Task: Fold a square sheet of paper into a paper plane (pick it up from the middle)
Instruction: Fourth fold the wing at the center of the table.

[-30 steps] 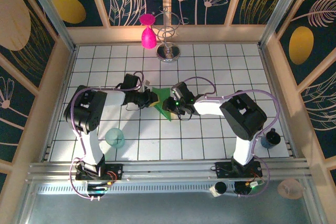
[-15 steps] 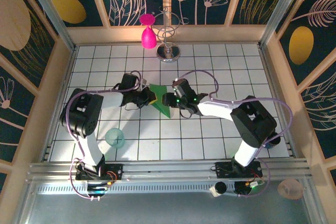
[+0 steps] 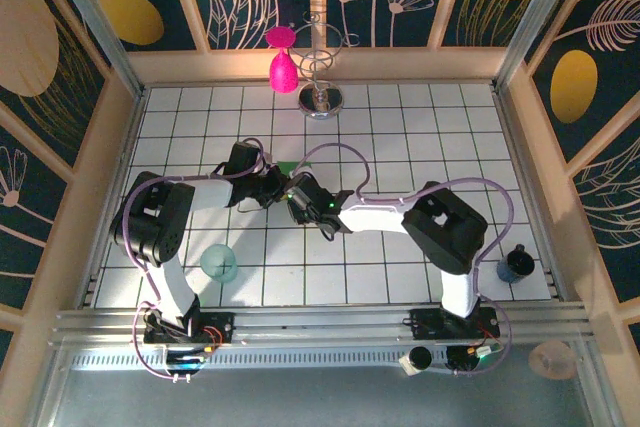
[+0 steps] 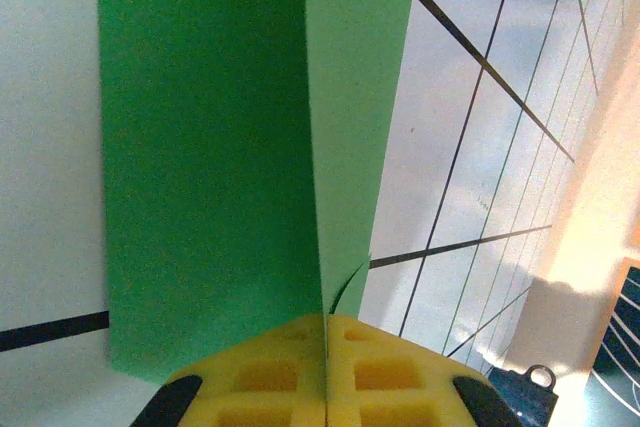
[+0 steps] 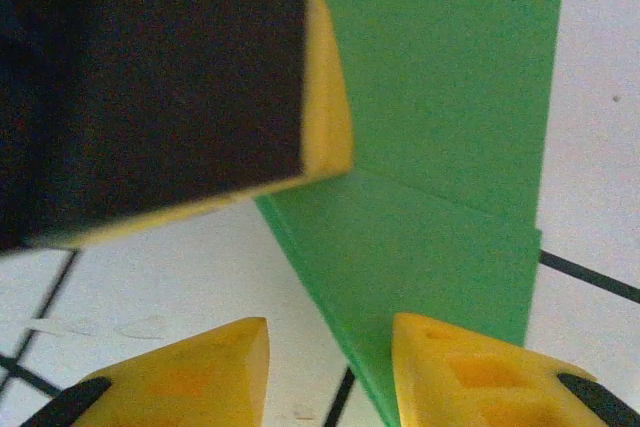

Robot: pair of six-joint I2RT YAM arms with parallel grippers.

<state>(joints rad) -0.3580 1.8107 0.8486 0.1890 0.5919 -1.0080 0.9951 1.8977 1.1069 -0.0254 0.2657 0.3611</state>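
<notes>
Although the sheet of paper (image 4: 210,147) already carries one sharp crease and is doubled along it, it is far from a plane. I judge that only the early folding is done and that the nose and wing folds are left, since no pointed dart shape shows.

Close in, the left gripper (image 4: 325,347) has its jaws fully closed on the near end of the crease, with the green paper pinched between the pressed yellow pads (image 4: 270,377). From there a broad flap spreads left of the crease over the desk (image 4: 50,147), and a narrower one lies to its right.

The right gripper (image 5: 330,347) has its jaws partly apart and holds nothing. The sheet's lower edge runs into the gap, touching or nearly touching one fingertip (image 5: 450,367), and bare desk shows beside the other.

From above, both grippers meet mid-desk, with a sliver of green just beyond them. Farther back, the pink object (image 3: 283,72) hangs by the wire stand (image 3: 322,97), well apart.
</notes>
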